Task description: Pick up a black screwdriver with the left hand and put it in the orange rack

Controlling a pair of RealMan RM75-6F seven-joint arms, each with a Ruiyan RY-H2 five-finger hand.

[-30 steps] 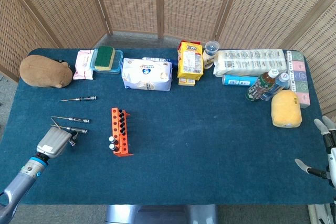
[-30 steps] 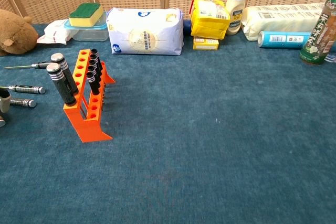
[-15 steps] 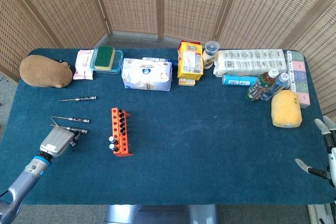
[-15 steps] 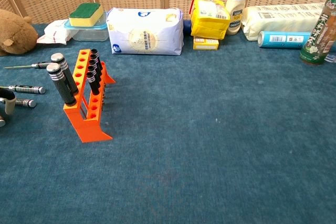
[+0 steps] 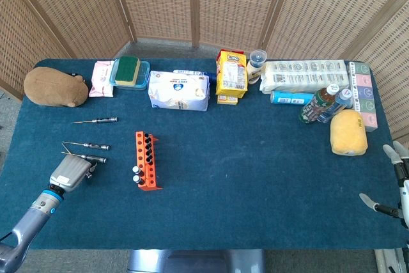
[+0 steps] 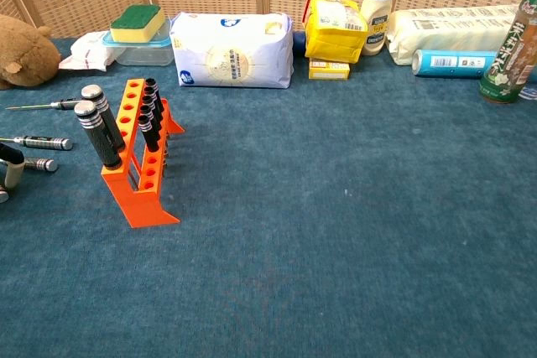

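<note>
Four black-handled screwdrivers lie left of the orange rack (image 5: pixel 146 160): a far one (image 5: pixel 96 120), a middle one (image 5: pixel 89 146), a near one (image 5: pixel 91 158) and one partly under my left hand. The rack (image 6: pixel 138 165) stands upright with several black-handled tools in its holes. My left hand (image 5: pixel 70 172) sits palm down just in front of the near screwdriver (image 6: pixel 38 164), which lies flat on the cloth. Only one curved finger (image 6: pixel 10 167) of that hand shows at the chest view's left edge, beside the tool's shaft. My right hand (image 5: pixel 395 183) hangs at the table's right front corner, fingers spread and holding nothing.
A brown plush toy (image 5: pixel 56 86) lies at the back left. Along the back edge stand a sponge on a box (image 5: pixel 129 71), a white bag (image 5: pixel 179 90), yellow packs (image 5: pixel 231 75) and a bottle; a yellow plush toy lies at the right side.
The left hand has crept slightly toward the near screwdriver, and its visible finger has curled in a little. The screwdrivers, rack and right hand have not moved.
</note>
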